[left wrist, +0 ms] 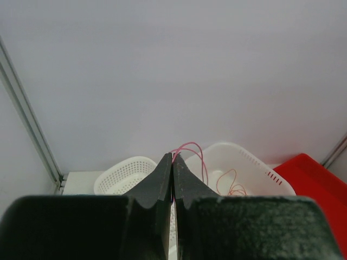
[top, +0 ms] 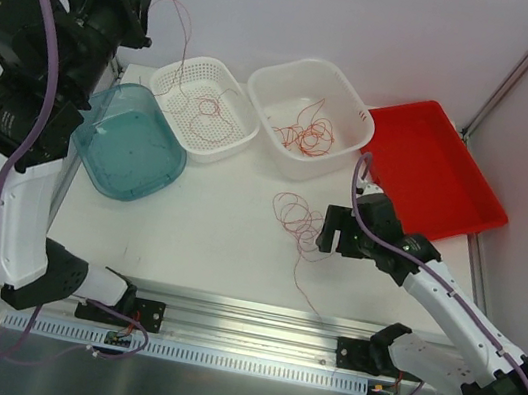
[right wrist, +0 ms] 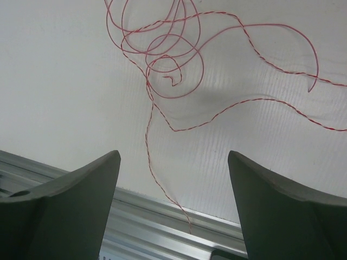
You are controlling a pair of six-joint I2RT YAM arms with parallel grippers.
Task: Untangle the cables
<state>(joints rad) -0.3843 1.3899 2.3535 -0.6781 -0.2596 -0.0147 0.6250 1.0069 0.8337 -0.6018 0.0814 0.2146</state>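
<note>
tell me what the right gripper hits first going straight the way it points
Probably the red cable strand on the table, straight ahead between the fingers of the open right gripper; the looped tangle lies beyond. Depth is unclear.

The left arm stands folded high at 10 o'clock in the top view, and the left end effector points toward 3 o'clock, fingers pressed together on a strand of the cables. The right arm stretches low from 5 o'clock toward centre, the right end effector facing 9 o'clock, fingers spread wide.
</note>
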